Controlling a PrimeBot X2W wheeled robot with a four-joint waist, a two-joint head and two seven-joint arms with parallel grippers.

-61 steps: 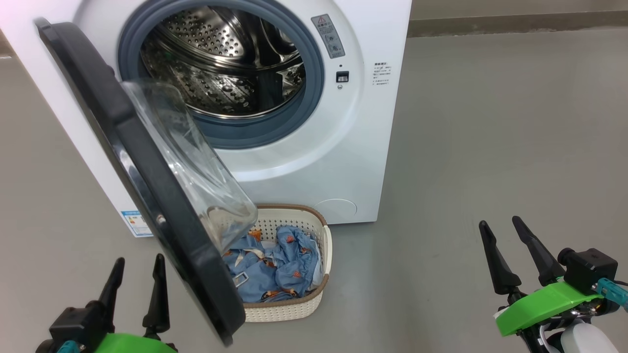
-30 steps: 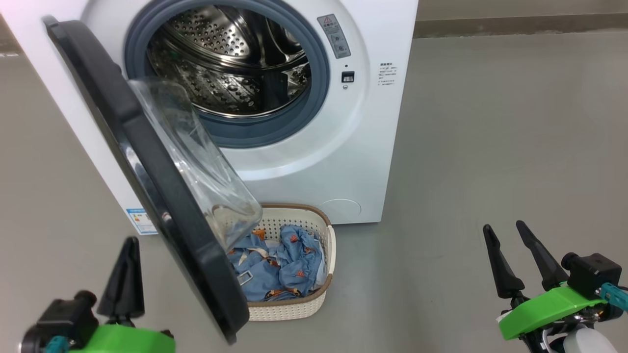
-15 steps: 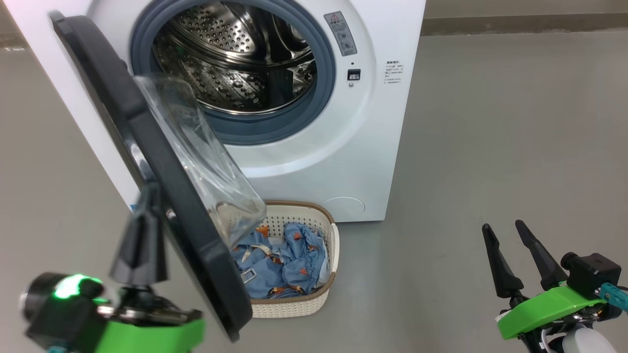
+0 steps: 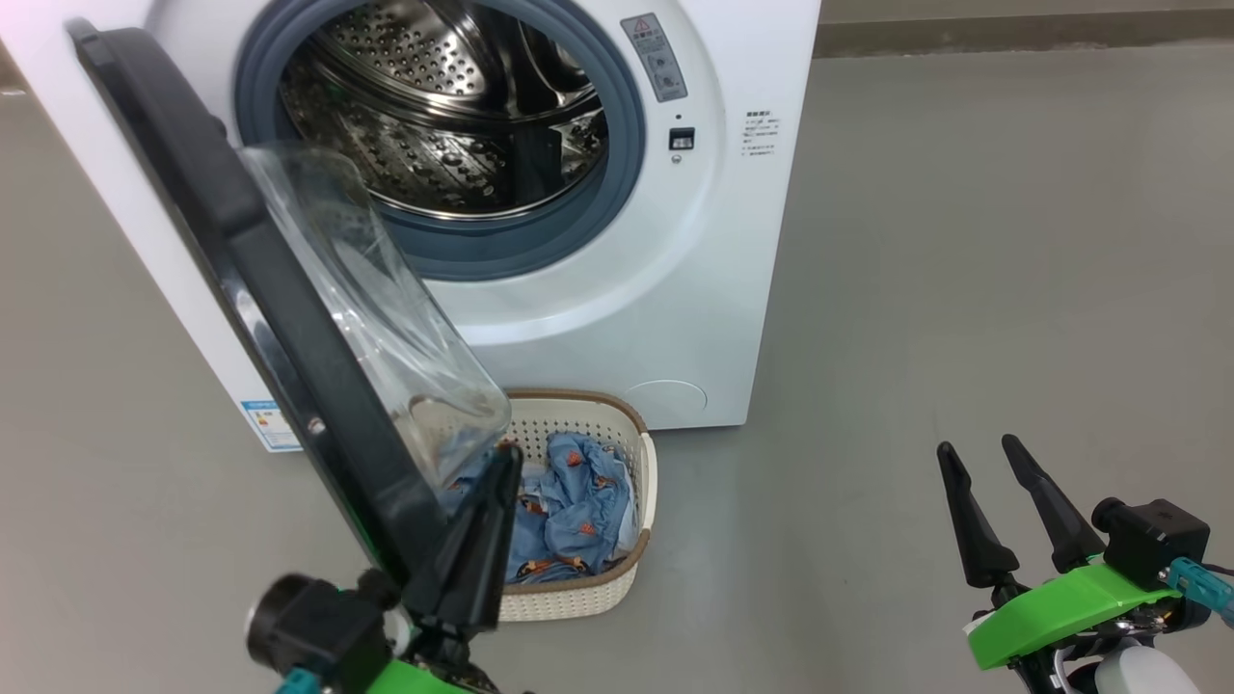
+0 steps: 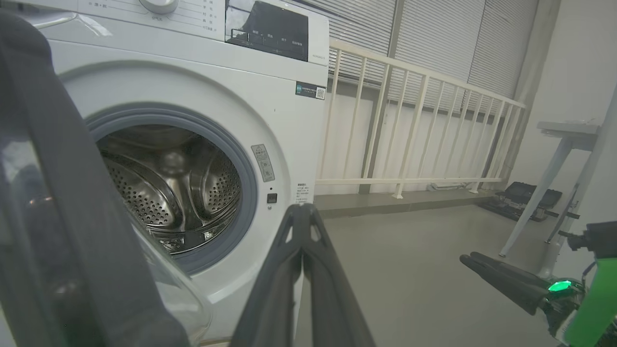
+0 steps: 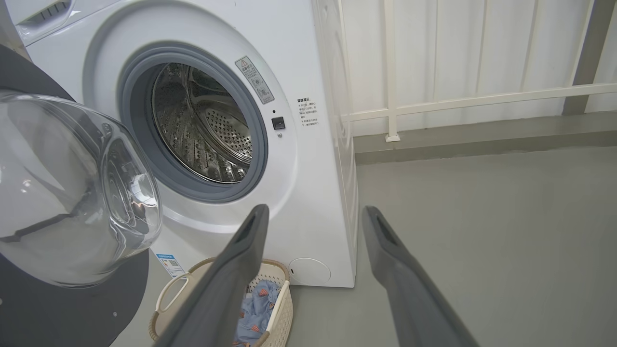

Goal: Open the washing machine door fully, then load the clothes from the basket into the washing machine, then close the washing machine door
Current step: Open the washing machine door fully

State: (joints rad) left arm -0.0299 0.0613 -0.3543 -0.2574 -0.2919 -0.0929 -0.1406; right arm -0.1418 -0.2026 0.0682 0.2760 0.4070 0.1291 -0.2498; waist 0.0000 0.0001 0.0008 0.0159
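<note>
The white washing machine (image 4: 617,318) stands ahead with its steel drum (image 4: 443,116) exposed. The washing machine door (image 4: 260,280) hangs partly open, its black rim edge-on toward me and its glass bowl (image 4: 376,318) facing the drum. Below it sits the cream basket (image 4: 588,588) holding the blue printed clothes (image 4: 574,511). My left gripper (image 4: 506,459) is shut and empty, just inside the door's lower free edge and in front of the basket. In the left wrist view its fingers (image 5: 301,226) are pressed together, with the door (image 5: 53,193) at the left. My right gripper (image 4: 976,445) stands open at the lower right, away from everything.
Bare grey floor (image 4: 964,241) stretches to the right of the machine. Behind it runs a white railing (image 5: 414,125). A white table leg (image 5: 535,202) and a black case (image 5: 520,195) stand at the far right. The basket (image 6: 274,313) also appears between the right gripper's fingers (image 6: 241,260).
My left gripper has swung right, from outside the door's black rim to its inner side, in front of the basket. The head camera shifted slightly. The right arm stayed put.
</note>
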